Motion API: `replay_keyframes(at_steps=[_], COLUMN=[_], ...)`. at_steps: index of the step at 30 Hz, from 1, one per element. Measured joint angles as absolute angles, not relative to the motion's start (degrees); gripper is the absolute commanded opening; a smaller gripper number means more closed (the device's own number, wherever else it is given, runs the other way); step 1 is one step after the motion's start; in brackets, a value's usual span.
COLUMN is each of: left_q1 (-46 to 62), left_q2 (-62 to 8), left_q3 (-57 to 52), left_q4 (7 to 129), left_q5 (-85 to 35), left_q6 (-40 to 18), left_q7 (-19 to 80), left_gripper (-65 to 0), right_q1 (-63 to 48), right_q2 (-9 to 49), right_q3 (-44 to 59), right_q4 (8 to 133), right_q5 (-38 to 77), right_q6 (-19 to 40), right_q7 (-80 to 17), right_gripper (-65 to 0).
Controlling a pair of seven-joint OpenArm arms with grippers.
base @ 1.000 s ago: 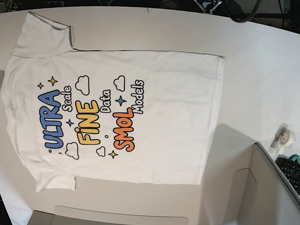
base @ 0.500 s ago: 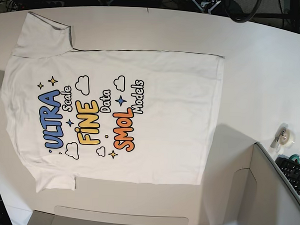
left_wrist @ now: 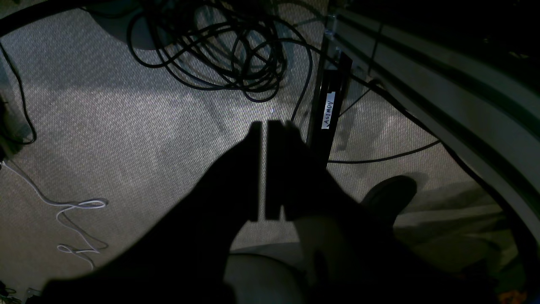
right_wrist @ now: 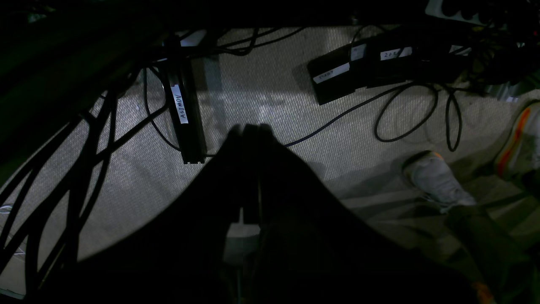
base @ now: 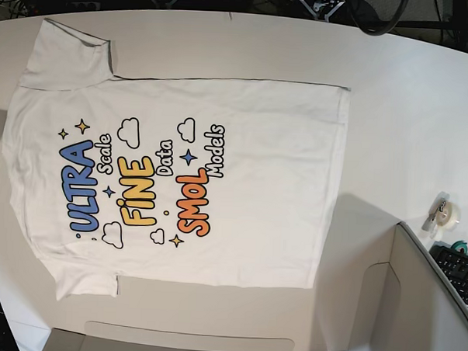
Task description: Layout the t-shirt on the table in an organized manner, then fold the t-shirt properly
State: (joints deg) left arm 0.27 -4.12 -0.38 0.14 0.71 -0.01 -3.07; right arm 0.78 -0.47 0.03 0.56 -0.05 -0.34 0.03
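T-shirt (base: 179, 181) lies spread flat and print-side up on the white surface (base: 408, 113), its collar end toward the base view's left edge and its hem toward the right. One sleeve reaches the far left corner, and the other lies at the near side. Past the hem, toward the near right, a roll of tape (base: 444, 213) sits on the surface beside a grey panel (base: 415, 308) with a keyboard (base: 459, 272). Neither arm reaches over the t-shirt. Left gripper (left_wrist: 265, 126) hangs below over grey carpet (left_wrist: 126, 126), its jaws pressed together with only a thin slit between them and nothing held, near a coil of black cables (left_wrist: 228, 50). Right gripper (right_wrist: 249, 128) also points at the carpet, jaws pressed together and empty, beside a black labelled box (right_wrist: 183, 114).
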Motion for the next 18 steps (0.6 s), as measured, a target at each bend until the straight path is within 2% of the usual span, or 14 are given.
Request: replay_keyframes(at_steps=[18], left_q1=[0.34], left_q2=[-4.12], left_q3=[-0.40], left_q4=[0.08], left_q5=[0.71], left_q6=[0.01], left_q7=[-3.07], left_gripper=[-65.0], right_q1=[0.80], right_q2=[-0.38], right_q3=[0.03], right_q4=[0.56], right_q5=[-0.05], right_q6=[-0.34], right_q7=[0.03], right_gripper=[-64.7])
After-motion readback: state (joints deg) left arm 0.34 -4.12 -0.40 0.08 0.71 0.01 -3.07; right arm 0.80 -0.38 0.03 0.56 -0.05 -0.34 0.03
